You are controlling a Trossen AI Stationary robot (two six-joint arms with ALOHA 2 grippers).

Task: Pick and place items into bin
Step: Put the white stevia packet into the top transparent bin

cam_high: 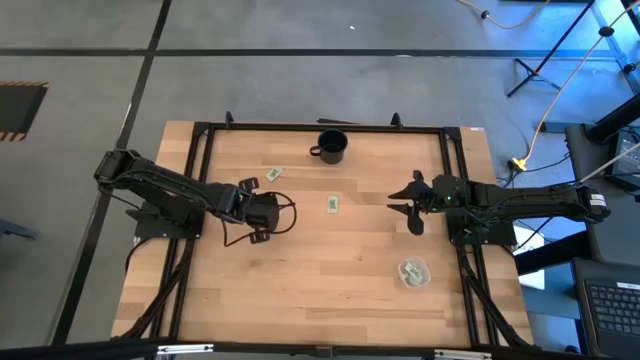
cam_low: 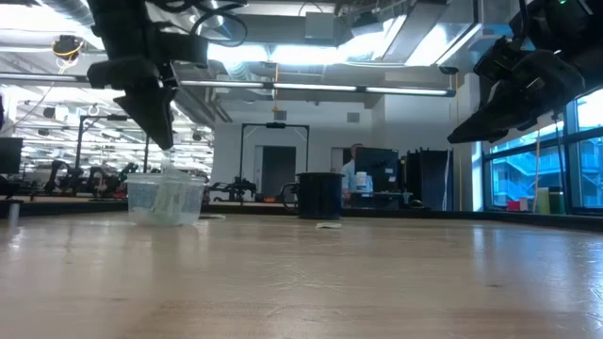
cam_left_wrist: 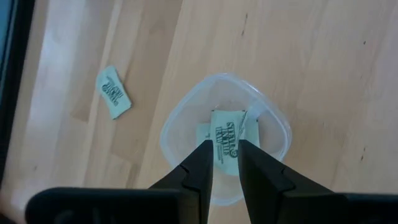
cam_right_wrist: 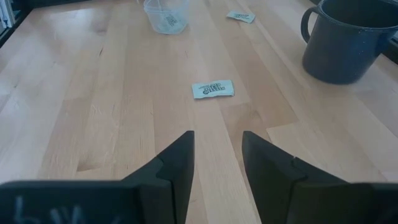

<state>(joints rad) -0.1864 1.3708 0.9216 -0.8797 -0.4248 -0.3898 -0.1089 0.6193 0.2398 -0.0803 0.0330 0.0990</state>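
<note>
If the left hand, whose grip cannot be told, is moved away early, the packet may be dropped outside the bin.

Open-plan robotics lab, as I see it from my remote station.
Exposed ceiling ducts, strip lighting, a grey floor with tripod stands and cables, a person at distant desks.

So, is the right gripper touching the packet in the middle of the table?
Apart. The low view shows the right gripper hanging high above the table, where the packet lies.
</note>
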